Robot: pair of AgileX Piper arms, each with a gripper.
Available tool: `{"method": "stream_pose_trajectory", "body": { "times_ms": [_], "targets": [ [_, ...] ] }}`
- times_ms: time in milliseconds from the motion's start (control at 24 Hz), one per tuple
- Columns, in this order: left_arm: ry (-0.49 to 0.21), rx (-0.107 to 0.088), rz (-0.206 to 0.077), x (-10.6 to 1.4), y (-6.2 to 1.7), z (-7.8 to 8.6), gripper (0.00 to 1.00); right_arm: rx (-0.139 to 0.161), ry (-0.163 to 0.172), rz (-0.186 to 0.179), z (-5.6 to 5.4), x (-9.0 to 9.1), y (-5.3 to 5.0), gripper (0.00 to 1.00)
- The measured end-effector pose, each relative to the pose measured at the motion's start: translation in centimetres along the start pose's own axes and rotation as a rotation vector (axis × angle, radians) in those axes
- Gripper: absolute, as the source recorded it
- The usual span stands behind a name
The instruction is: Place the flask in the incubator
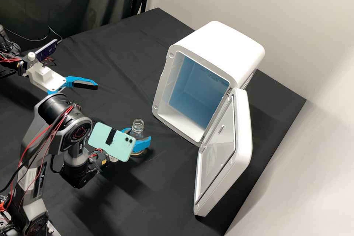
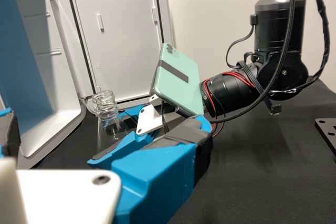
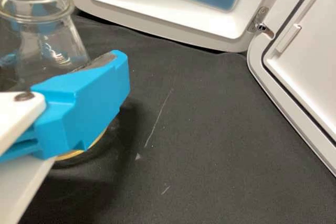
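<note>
**A:** Failure modes?

**B:** Desk: matte black cloth, so it could drag and tip the glass if it's slid. Incubator: rigid white shell, smooth blue liner, raised lip. Door hangs open at its 5 o'clock, and a low carry clips either one. Flask: clear slick glass cone, upright on the desk at the incubator's 8 o'clock.

**A:** Tools?

**B:** Right tool is at the flask, can't tell if it's clamped. The taper may slip. Left tool is spread and empty, at the flask's 10 o'clock.

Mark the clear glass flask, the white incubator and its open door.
Clear glass conical flask (image 1: 138,126): high view, on its neck.
White incubator box with blue interior (image 1: 221,44): high view, on its top shell.
Open white incubator door (image 1: 221,143): high view, on its inner panel.
</note>
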State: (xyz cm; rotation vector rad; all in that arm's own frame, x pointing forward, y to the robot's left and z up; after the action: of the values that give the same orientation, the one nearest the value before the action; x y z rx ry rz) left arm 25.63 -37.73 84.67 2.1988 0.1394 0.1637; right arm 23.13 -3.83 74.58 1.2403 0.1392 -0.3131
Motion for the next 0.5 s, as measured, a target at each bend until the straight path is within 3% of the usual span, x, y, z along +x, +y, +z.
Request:
{"method": "stream_pose_trajectory", "body": {
  "times_ms": [125, 334, 501],
  "targets": [
    [0.0, 0.0, 0.0, 0.0, 0.0, 0.0, 1.0, 0.007, -0.017, 0.002, 0.1, -0.8, 0.4, 0.0],
    [0.0, 0.0, 0.0, 0.0, 0.0, 0.0, 1.0, 0.086, -0.055, 0.11, 0.9, -2.5, 2.6, 0.0],
    [0.0, 0.0, 0.0, 0.0, 0.0, 0.0, 1.0, 0.144, -0.059, 0.181, 1.7, -3.7, 4.0, 0.0]
  ]
}}
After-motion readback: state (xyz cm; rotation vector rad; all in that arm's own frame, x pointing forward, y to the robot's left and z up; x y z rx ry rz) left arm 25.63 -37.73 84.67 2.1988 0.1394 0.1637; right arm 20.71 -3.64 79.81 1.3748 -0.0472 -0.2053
